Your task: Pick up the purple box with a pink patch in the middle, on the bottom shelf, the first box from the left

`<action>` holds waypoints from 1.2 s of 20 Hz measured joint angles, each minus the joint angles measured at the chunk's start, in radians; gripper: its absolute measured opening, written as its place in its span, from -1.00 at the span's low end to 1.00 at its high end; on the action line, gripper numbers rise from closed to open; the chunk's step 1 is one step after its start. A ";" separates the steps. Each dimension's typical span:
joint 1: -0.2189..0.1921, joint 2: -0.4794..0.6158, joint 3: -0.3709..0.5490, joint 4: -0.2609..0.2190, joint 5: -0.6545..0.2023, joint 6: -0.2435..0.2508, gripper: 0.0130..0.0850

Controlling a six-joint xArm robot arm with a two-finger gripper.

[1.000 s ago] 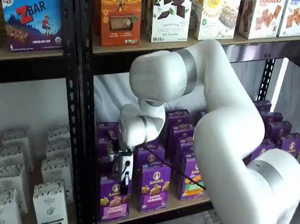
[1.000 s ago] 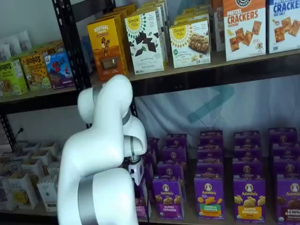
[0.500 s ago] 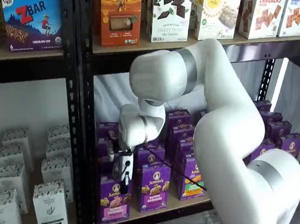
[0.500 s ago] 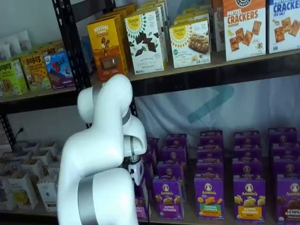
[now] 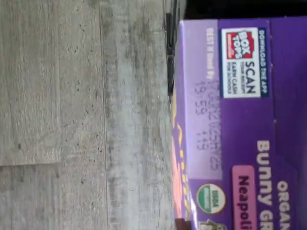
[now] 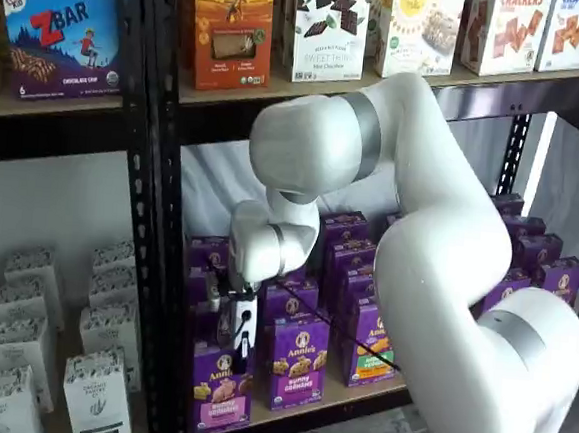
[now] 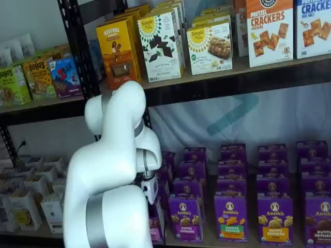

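progress: the arm is down at the bottom shelf [image 6: 356, 394] with the gripper [image 6: 240, 345] right over the leftmost front carton, so the reach looks done; whether the grasp is made i cannot say, and the lift out looks still to come.
target place: the purple box [image 6: 220, 390] stands upright at the near left corner of the bottom shelf, just right of the black rack post [image 6: 155, 266], with a like bunny grahams box [image 6: 296, 363] just beside it on the right.
contact: the gripper's white body and dark tip hang in front of the box's upper part; touching or a hair apart, i cannot tell from here.
pincer: seen side-on as one dark strip, no gap to read, so i cannot tell if it is parted or clamped on the carton.
other shelf view: the arm's big white links hide nearly all of the box [image 7: 155, 227]; only a purple sliver with pink shows low beside the arm.
box looks: purple card, round rabbit logo, snack pictures, a pink band across the lower front.
wrist view: the box top [image 5: 240, 120] fills much of the picture, with a box tops patch, a stamped date, a pink tag starting "neapoli", an organic seal; grey plank floor [image 5: 81, 115] lies beyond its edge.
handling guess: light and stiff, likely easy to pinch by its narrow sides.
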 joint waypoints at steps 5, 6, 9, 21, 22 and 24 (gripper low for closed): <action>0.005 -0.030 0.045 -0.010 -0.018 0.013 -0.56; 0.006 -0.040 0.059 -0.010 -0.024 0.013 -0.56; 0.009 -0.076 0.112 -0.013 -0.047 0.018 -0.56; -0.003 -0.276 0.354 0.003 -0.150 -0.011 -0.56; -0.005 -0.293 0.371 -0.005 -0.153 -0.005 -0.56; -0.009 -0.330 0.404 -0.025 -0.152 0.009 -0.56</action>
